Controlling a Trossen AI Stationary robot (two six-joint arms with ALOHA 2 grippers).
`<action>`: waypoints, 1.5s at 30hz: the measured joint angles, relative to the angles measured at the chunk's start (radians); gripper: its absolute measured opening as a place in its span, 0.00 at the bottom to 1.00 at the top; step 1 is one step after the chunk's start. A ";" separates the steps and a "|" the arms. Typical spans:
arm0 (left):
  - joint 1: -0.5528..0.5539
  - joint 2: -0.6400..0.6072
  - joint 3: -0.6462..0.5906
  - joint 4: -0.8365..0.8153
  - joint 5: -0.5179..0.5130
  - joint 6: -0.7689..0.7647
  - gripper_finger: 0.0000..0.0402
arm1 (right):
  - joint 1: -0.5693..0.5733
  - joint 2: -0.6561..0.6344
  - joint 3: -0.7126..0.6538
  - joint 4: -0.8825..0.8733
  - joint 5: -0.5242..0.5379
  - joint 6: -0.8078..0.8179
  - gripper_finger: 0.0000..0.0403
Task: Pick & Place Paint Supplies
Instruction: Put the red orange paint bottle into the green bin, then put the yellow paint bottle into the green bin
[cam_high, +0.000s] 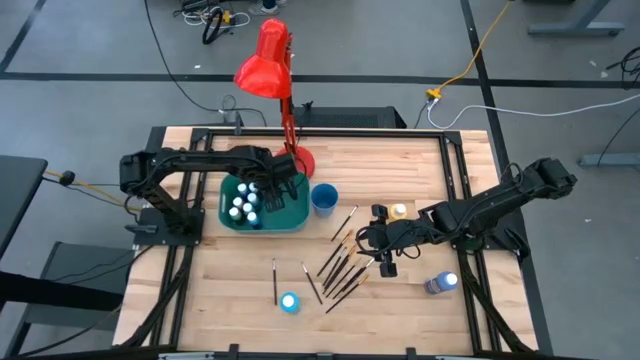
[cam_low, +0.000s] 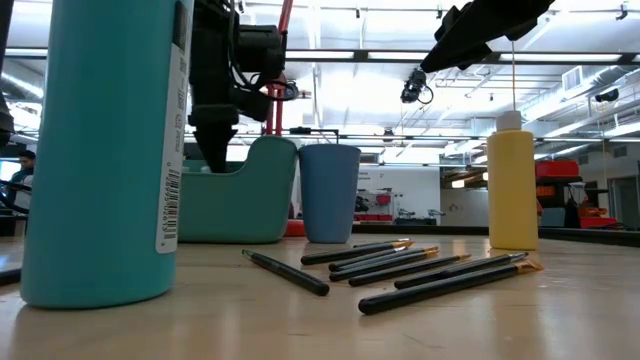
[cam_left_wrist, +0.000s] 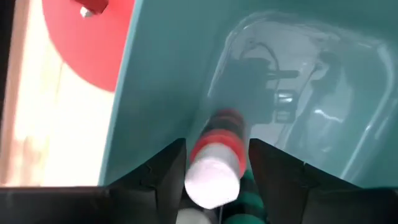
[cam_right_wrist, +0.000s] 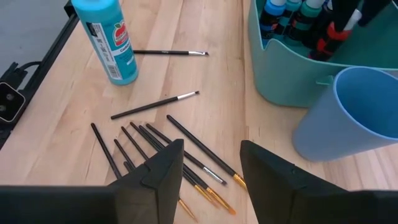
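While the left gripper straddles a red bottle inside the teal bin, grip unclear, your open right gripper hovers above brushes: light, thin, roll-prone; pinch mid-handle.
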 joint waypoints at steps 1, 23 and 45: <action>0.000 0.000 0.002 -0.007 -0.012 0.000 0.46 | 0.000 0.000 0.000 0.000 0.000 0.000 0.42; -0.117 -0.001 0.429 -0.287 0.041 -0.091 0.34 | 0.000 0.000 -0.001 0.000 -0.001 0.058 0.42; -0.797 -0.341 -0.047 0.274 -0.321 -0.289 0.34 | -0.016 -0.008 0.234 -0.551 0.155 0.084 0.46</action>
